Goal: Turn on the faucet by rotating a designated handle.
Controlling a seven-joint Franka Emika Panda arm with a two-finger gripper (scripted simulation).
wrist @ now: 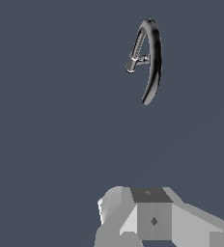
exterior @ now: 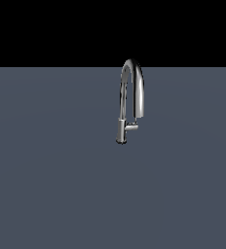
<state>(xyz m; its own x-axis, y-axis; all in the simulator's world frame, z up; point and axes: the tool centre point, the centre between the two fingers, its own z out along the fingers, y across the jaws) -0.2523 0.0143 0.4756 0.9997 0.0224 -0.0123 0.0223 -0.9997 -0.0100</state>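
Closest to the wrist camera sits the gripper [wrist: 155,219], seen only as a blocky grey-and-white body cut off by the frame edge; its fingertips do not show, so whether the jaws are spread or pressed together cannot be told. It touches nothing and is well apart from the faucet [wrist: 151,58], which lies farther out over the flat slate-grey surface [wrist: 51,120]. In the exterior view the arm does not appear at all. Beyond a wide stretch of that bare grey surface [exterior: 47,185], the faucet [exterior: 132,92] stands upright, its chrome gooseneck arching over and coming down on the exterior view's right. The handle [exterior: 131,127], a short chrome stub, sticks out level from the thicker lower stem toward the exterior view's right, just beneath the spout's tip. In the wrist view the handle [wrist: 138,61] shows as a small bright bar crossing inside the arch.
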